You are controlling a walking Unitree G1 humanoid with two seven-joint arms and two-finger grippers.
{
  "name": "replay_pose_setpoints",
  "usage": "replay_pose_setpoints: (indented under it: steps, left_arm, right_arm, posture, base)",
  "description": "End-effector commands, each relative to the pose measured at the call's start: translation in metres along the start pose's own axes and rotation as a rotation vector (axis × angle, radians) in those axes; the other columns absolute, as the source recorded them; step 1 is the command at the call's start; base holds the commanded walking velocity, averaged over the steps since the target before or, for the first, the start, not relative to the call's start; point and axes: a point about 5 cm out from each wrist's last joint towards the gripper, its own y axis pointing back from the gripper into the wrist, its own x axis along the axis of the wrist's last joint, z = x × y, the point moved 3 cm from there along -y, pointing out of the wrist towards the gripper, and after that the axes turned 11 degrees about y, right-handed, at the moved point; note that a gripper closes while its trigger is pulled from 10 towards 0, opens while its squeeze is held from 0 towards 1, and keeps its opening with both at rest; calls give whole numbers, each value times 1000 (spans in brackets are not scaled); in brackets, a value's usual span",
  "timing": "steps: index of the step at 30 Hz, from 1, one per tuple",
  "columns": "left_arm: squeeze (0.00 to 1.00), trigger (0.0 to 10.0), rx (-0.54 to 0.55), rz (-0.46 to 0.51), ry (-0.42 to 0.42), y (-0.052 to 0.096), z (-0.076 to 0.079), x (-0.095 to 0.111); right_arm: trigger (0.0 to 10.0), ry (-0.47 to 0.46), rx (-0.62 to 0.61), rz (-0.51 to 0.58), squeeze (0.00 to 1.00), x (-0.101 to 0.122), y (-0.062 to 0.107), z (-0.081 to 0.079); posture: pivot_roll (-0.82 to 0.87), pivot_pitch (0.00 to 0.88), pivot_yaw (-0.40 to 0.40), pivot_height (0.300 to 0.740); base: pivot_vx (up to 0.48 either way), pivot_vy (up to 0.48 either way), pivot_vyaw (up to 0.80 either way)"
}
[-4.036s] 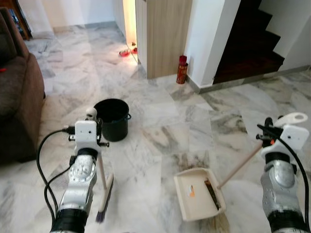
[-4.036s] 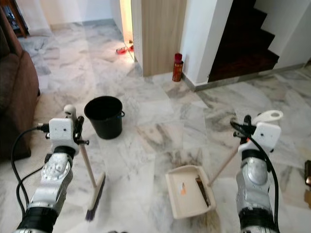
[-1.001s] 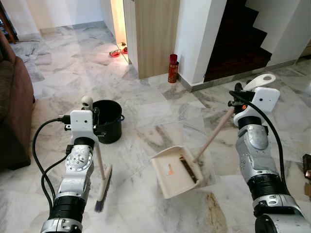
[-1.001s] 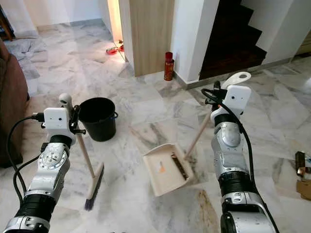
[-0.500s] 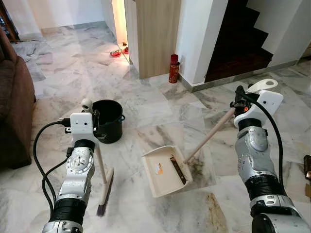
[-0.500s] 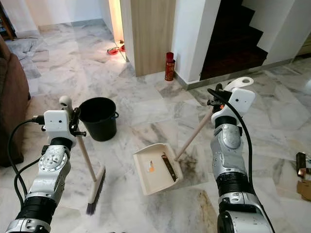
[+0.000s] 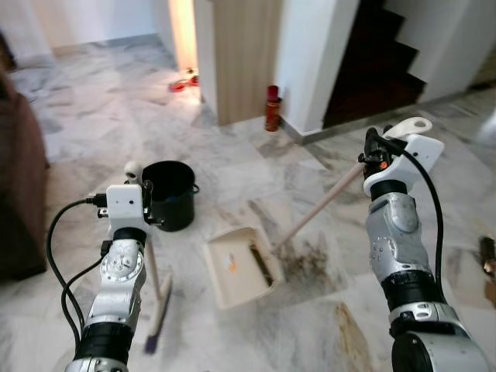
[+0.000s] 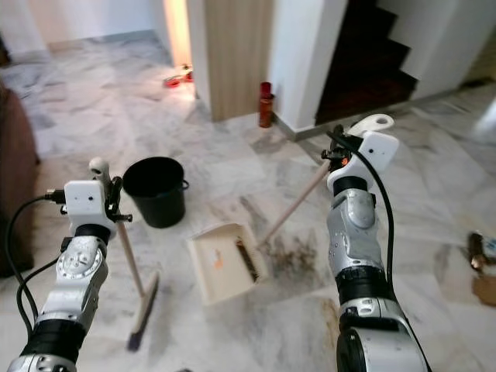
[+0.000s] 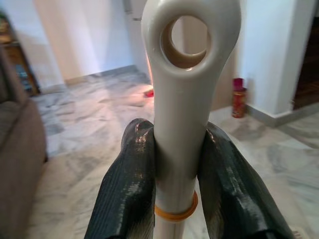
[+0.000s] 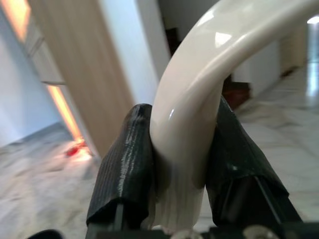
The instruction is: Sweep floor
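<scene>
Dustpan (image 7: 239, 266) shifted left across marble floor (image 7: 310, 325), closer to black bucket (image 7: 170, 194). Right end effector (image 10: 174, 149) raised, forearm upright, clamped on dustpan handle. Left end effector (image 9: 172, 184) grips broom (image 7: 155, 302) handle top, bristles on floor.

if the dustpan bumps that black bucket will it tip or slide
The black bucket looks squat, wide and open-topped, so it is unlikely to tip. It seems to be thin plastic on polished marble floor, so it would probably slide easily. The dustpan, held by the right end effector, sits apart from it.
</scene>
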Motion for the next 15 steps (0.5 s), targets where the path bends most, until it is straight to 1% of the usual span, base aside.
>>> replay_pose_setpoints:
  steps: [1, 11, 15]
  left_arm:
    - [0, 10000, -4, 53, -7, -5, 0, 14]
    - [0, 10000, 8, 51, -14, -4, -4, 15]
    - [0, 10000, 10, 55, -16, -4, -4, 16]
  right_arm:
    - [10000, 10, 4, 52, 0, 14, -5, -2]
    - [10000, 2, 20, 38, 0, 13, -6, -7]
    - [10000, -6, 45, 41, 0, 14, -7, -15]
  posture:
    - [-7, 0, -29, 740]
    - [-2, 0, -32, 740]
    - [2, 0, -34, 740]
  base:
    - [0, 382, 0]
    - [0, 381, 0]
    - [0, 346, 0]
